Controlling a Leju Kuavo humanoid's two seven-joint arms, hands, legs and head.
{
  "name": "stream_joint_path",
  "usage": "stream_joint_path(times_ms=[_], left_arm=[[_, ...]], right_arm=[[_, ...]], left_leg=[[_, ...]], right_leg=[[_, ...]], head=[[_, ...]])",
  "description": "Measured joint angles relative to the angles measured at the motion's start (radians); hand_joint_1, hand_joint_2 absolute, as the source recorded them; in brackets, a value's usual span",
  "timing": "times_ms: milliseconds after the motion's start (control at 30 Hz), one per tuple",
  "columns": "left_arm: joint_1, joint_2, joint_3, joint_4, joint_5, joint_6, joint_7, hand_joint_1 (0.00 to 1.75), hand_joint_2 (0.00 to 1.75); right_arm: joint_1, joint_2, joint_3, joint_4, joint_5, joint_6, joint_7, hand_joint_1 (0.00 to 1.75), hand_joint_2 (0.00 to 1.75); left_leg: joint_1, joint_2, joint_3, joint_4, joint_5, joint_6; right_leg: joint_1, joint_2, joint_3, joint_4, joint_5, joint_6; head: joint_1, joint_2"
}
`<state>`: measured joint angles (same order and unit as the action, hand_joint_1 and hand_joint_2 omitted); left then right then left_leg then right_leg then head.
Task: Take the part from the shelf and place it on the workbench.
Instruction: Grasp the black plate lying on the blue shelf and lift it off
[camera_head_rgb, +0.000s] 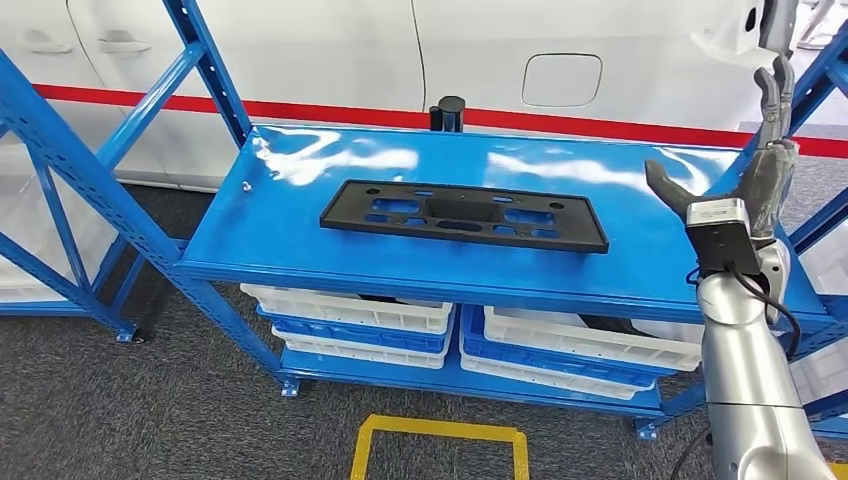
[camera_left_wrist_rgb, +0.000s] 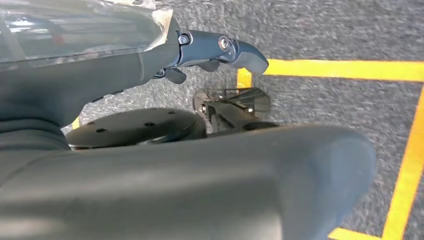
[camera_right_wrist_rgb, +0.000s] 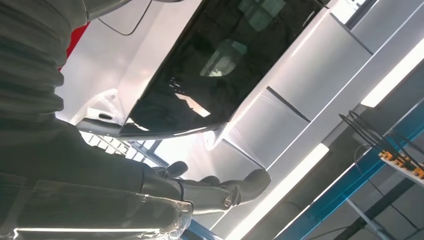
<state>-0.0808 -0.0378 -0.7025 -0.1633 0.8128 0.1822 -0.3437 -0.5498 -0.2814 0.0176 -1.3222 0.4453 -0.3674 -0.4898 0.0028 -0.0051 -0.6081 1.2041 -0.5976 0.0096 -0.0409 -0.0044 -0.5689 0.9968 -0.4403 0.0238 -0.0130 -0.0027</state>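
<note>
Black plastic, one part (camera_head_rgb: 463, 216) lies flat at the centre of the blue shelf (camera_head_rgb: 270, 215), untouched. At its 3 o'clock the right hand (camera_head_rgb: 755, 160) is raised, fingers apart and empty; the left hand (camera_left_wrist_rgb: 220, 50) hangs over the floor, holding nothing. The reach seems just beginning: next, the right hand likely must swing toward 9 o'clock onto the part. Four white bins (camera_head_rgb: 350, 310) sit below.

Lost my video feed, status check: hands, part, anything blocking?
Right hand raised, open, empty. Left hand hanging over floor, holding nothing. Black part flat on blue shelf, untouched. Nothing blocking.
</note>
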Motion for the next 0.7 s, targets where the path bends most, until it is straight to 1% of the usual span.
stream_joint_path(times_ms=[33, 67, 100, 133, 167, 200, 233, 267, 300, 333, 367, 400, 433, 467, 500, 533, 567, 600, 633, 667, 700], left_arm=[[0.0, 0.0, 0.0, 0.0, 0.002, -0.001, -0.002, 0.0, 0.0], [0.001, -0.001, 0.0, 0.0, 0.003, -0.001, -0.004, 0.0, 0.0], [0.002, -0.001, 0.0, 0.0, 0.004, -0.001, -0.004, 0.0, 0.0], [0.002, -0.001, 0.0, 0.0, 0.004, 0.0, -0.005, 0.0, 0.0], [0.002, -0.001, 0.0, 0.0, 0.005, 0.001, -0.005, 0.0, 0.0], [0.002, -0.001, 0.0, 0.0, 0.005, 0.001, -0.006, 0.0, 0.0], [0.001, 0.0, 0.0, 0.0, 0.005, 0.002, -0.006, 0.0, 0.0], [0.001, 0.0, 0.0, 0.001, 0.006, 0.002, -0.007, 0.0, 0.0], [0.001, 0.0, 0.0, 0.001, 0.006, 0.002, -0.007, 0.0, 0.0], [0.001, 0.0, 0.0, 0.001, 0.007, 0.002, -0.007, 0.0, 0.0], [0.002, -0.001, 0.0, 0.001, 0.009, 0.003, -0.007, 0.0, 0.0], [0.001, -0.001, 0.0, 0.001, 0.01, 0.003, -0.008, 0.0, 0.0], [0.001, -0.001, 0.0, 0.001, 0.012, 0.003, -0.009, 0.0, 0.0], [0.0, -0.002, 0.0, 0.001, 0.013, 0.003, -0.01, 0.0, 0.0], [0.0, -0.002, 0.001, 0.001, 0.014, 0.003, -0.011, 0.0, 0.0], [0.0, -0.002, 0.001, 0.001, 0.015, 0.003, -0.011, 0.0, 0.0], [0.0, -0.002, 0.001, 0.001, 0.015, 0.003, -0.011, 0.0, 0.0], [0.0, -0.003, 0.001, 0.001, 0.016, 0.003, -0.012, 0.0, 0.0], [0.0, -0.003, 0.001, 0.001, 0.016, 0.003, -0.012, 0.0, 0.0], [0.0, -0.004, 0.001, 0.001, 0.016, 0.003, -0.012, 0.0, 0.0], [0.0, -0.004, 0.001, 0.001, 0.016, 0.003, -0.013, 0.0, 0.0]], right_arm=[[0.001, 0.003, 0.001, 0.0, 0.006, -0.001, 0.004, 0.0, 1.75], [0.003, 0.007, 0.002, 0.0, 0.012, -0.002, 0.008, 0.0, 1.75], [0.004, 0.011, 0.004, 0.0, 0.017, -0.003, 0.011, 0.0, 1.75], [0.005, 0.014, 0.004, 0.0, 0.02, -0.003, 0.012, 0.0, 1.75], [0.005, 0.016, 0.005, -0.001, 0.022, -0.003, 0.013, 0.0, 1.75], [0.005, 0.019, 0.006, -0.001, 0.023, -0.004, 0.014, 0.0, 1.75], [0.003, 0.02, 0.006, -0.002, 0.024, -0.004, 0.014, 0.0, 1.75], [0.002, 0.022, 0.006, -0.002, 0.024, -0.005, 0.015, 0.0, 1.75], [0.001, 0.024, 0.007, -0.002, 0.024, -0.005, 0.016, 0.0, 1.75], [-0.001, 0.025, 0.008, -0.003, 0.024, -0.005, 0.017, 0.0, 1.75], [-0.002, 0.025, 0.008, -0.003, 0.024, -0.005, 0.017, 0.0, 1.75], [-0.004, 0.025, 0.008, -0.003, 0.024, -0.005, 0.018, 0.0, 1.75], [-0.006, 0.024, 0.008, -0.003, 0.024, -0.005, 0.018, 0.0, 1.75], [-0.008, 0.023, 0.008, -0.003, 0.024, -0.004, 0.018, 0.0, 1.75], [-0.01, 0.023, 0.009, -0.003, 0.024, -0.003, 0.018, 0.0, 1.75], [-0.009, 0.023, 0.009, -0.002, 0.024, -0.001, 0.018, 0.0, 1.75], [-0.008, 0.023, 0.01, -0.002, 0.024, 0.0, 0.019, 0.0, 1.75], [-0.008, 0.023, 0.011, -0.002, 0.025, 0.001, 0.019, 0.0, 1.75], [-0.008, 0.023, 0.011, -0.002, 0.025, 0.002, 0.019, 0.0, 1.75], [-0.008, 0.023, 0.012, -0.002, 0.025, 0.002, 0.019, 0.0, 1.75], [-0.01, 0.023, 0.012, -0.002, 0.025, 0.003, 0.019, 0.0, 1.75]], left_leg=[[0.002, 0.0, -0.044, 0.052, -0.021, -0.004], [0.004, 0.0, -0.074, 0.073, -0.023, -0.006], [0.007, 0.0, -0.085, 0.053, 0.0, -0.006], [0.008, 0.001, -0.076, 0.0, 0.046, -0.005], [0.01, 0.002, -0.054, -0.076, 0.102, -0.003], [0.009, 0.003, -0.034, -0.138, 0.14, -0.001], [0.006, 0.004, -0.021, -0.179, 0.156, 0.002], [0.002, 0.004, -0.013, -0.197, 0.163, 0.007], [-0.002, 0.003, -0.013, -0.193, 0.158, 0.012], [-0.004, 0.002, -0.009, -0.195, 0.163, 0.019], [-0.004, 0.002, -0.003, -0.199, 0.174, 0.026], [-0.003, 0.002, 0.001, -0.203, 0.179, 0.032], [-0.003, 0.002, 0.004, -0.206, 0.181, 0.038], [-0.003, 0.002, 0.006, -0.208, 0.182, 0.043], [-0.005, 0.002, 0.006, -0.208, 0.18, 0.048], [-0.009, 0.001, 0.007, -0.208, 0.177, 0.052], [-0.012, -0.001, 0.008, -0.208, 0.175, 0.055], [-0.015, -0.003, 0.011, -0.207, 0.172, 0.058], [-0.018, -0.005, 0.015, -0.207, 0.169, 0.059], [-0.02, -0.008, 0.02, -0.207, 0.165, 0.059], [-0.023, -0.01, 0.024, -0.205, 0.16, 0.057]], right_leg=[[0.0, 0.001, 0.003, 0.0, -0.004, -0.002], [0.0, 0.002, 0.006, 0.0, -0.009, -0.003], [0.0, 0.003, 0.011, 0.0, -0.014, -0.001], [-0.001, 0.004, 0.018, 0.0, -0.019, 0.001], [-0.002, 0.004, 0.025, 0.0, -0.025, 0.005], [-0.001, 0.004, 0.034, -0.001, -0.031, 0.01], [0.0, 0.004, 0.039, -0.002, -0.036, 0.016], [0.001, 0.004, 0.041, -0.002, -0.04, 0.023], [0.002, 0.004, 0.044, -0.003, -0.044, 0.03], [0.004, 0.004, 0.044, -0.005, -0.049, 0.037], [0.004, 0.004, 0.044, -0.002, -0.054, 0.043], [0.005, 0.004, 0.037, 0.014, -0.064, 0.045], [0.006, 0.004, 0.019, 0.05, -0.081, 0.043], [0.007, 0.004, -0.011, 0.108, -0.104, 0.037], [0.011, 0.004, -0.052, 0.181, -0.13, 0.03], [0.014, 0.004, -0.093, 0.248, -0.149, 0.026], [0.017, 0.004, -0.122, 0.29, -0.155, 0.026], [0.019, 0.004, -0.134, 0.294, -0.144, 0.03], [0.021, 0.004, -0.125, 0.256, -0.117, 0.035], [0.024, 0.004, -0.099, 0.187, -0.08, 0.04], [0.028, 0.004, -0.071, 0.114, -0.045, 0.04]], head=[[0.0, 0.0], [0.0, 0.0], [-0.001, 0.0], [-0.001, 0.0], [-0.001, 0.0], [0.0, 0.0], [0.0, 0.0], [0.0, 0.0], [0.0, 0.0], [0.001, 0.0], [0.001, 0.0], [0.002, 0.0], [0.003, 0.0], [0.003, 0.0], [0.005, 0.0], [0.005, 0.0], [0.006, 0.0], [0.006, 0.0], [0.006, 0.0], [0.006, 0.0], [0.006, 0.0]])
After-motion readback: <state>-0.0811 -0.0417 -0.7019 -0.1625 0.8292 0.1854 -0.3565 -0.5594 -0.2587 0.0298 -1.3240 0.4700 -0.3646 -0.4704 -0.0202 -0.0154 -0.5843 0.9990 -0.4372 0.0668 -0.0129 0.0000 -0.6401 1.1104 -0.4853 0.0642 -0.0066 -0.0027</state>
